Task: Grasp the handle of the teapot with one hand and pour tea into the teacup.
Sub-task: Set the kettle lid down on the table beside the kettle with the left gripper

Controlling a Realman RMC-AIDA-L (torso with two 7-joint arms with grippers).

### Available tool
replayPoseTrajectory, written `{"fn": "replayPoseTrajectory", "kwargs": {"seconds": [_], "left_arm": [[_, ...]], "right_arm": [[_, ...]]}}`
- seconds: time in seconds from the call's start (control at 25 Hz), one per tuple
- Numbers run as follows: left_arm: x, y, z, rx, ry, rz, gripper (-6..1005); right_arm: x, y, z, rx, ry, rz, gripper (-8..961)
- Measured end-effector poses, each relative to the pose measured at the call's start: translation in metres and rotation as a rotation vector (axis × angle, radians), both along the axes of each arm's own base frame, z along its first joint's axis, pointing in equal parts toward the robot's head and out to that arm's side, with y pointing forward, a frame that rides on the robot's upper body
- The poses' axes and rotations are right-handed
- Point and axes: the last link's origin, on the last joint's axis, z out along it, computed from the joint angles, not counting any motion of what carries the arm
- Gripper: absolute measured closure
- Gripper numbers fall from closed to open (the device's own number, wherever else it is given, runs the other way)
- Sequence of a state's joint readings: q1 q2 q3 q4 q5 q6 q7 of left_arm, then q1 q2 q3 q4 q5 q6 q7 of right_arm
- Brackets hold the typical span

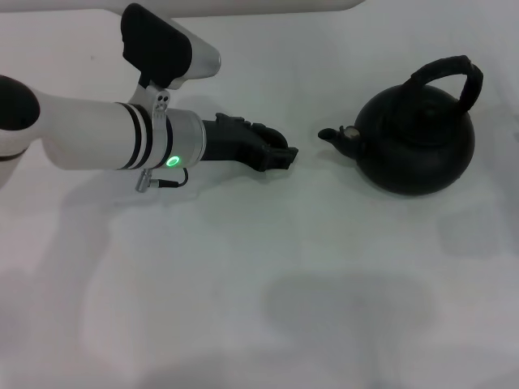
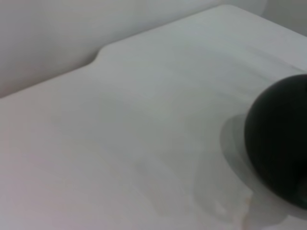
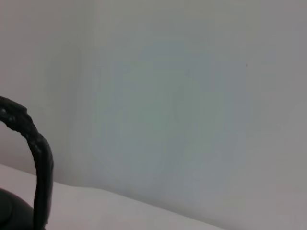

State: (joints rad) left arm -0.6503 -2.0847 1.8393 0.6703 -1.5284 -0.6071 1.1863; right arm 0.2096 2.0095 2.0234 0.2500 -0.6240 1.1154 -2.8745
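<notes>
One arm is reaching across the white table (image 1: 243, 308) toward the teapot, handle not yet taken.
The left gripper (image 1: 276, 152) is hovering low, well short of the spout (image 1: 331, 134); whether its jaws are apart cannot be told. Farther right, the teapot (image 1: 418, 146) is sitting upright with its arched handle (image 1: 446, 69) free. The hand is likely needing to rise over the lid and close squarely around the hoop's top. No teacup or right gripper is showing.
</notes>
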Motion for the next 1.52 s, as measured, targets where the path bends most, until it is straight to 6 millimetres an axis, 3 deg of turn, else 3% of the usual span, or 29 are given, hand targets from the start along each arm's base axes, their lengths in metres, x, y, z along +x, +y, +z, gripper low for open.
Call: {"fn": "replayPoseTrajectory", "kwargs": {"seconds": [1.44, 1.52], "left_arm": [[-0.0067, 0.0017, 0.0005, 0.016, 0.001, 0.032, 288], [-0.0061, 0.0020, 0.0004, 0.019, -0.004, 0.036, 236]], "right_arm": [[0.0012, 0.0001, 0.0003, -0.001, -0.002, -0.007, 94], [0.0015, 0.0000, 0.0003, -0.001, -0.003, -0.008, 94]]}}
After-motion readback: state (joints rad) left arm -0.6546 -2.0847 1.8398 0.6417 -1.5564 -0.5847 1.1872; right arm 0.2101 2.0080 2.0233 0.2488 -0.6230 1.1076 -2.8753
